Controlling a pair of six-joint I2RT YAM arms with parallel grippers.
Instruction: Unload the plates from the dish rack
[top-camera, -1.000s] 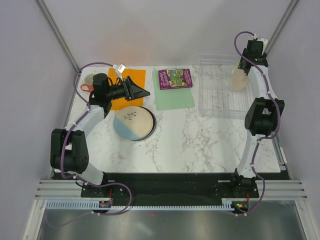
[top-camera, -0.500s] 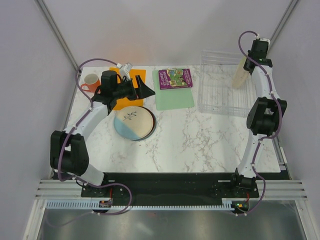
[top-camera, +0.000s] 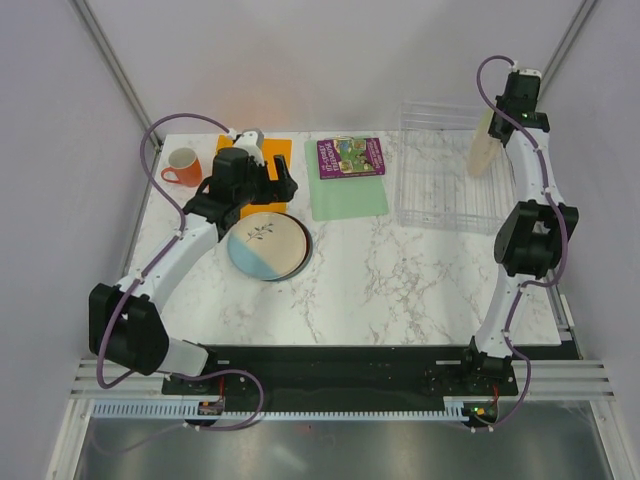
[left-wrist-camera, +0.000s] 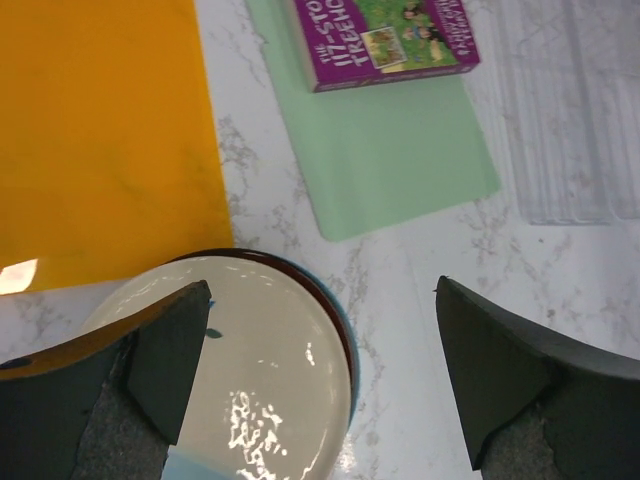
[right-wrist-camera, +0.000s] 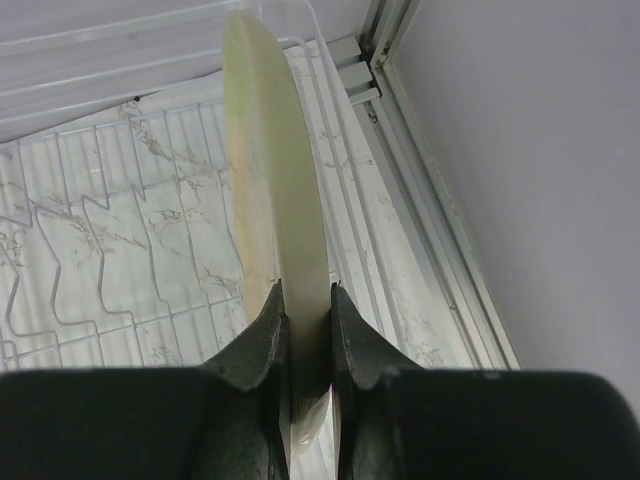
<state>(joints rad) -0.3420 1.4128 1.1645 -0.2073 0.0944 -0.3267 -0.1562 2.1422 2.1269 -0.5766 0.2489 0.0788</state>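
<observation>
From overhead, the dish rack sits toward the far right of the marble table. The right gripper is up at the rack's far right corner, pinching the plain beige plate, which stands on edge there. The right wrist camera makes the grip plain. Both fingers press against the two faces of the plate near its rim, and the plate runs away from the lens above the rack's wires. Neither view lets me tell whether its lower edge touches those wires.

Well left of the rack, two more plates lie stacked flat. The cream-and-blue plate with the leaf sprig is on top of the maroon-rimmed plate, which shows only as a sliver of dark rim. The left gripper hangs over the far edge of that stack. The left wrist view shows what the overhead one blurs: the jaws are spread wide with nothing between them, and the stack's rim lies below the gap.

Just left of the rack lies a green mat with a purple book on its far end. Farther left is an orange mat, and farthest from the rack stands an orange mug, which shows only from overhead.
</observation>
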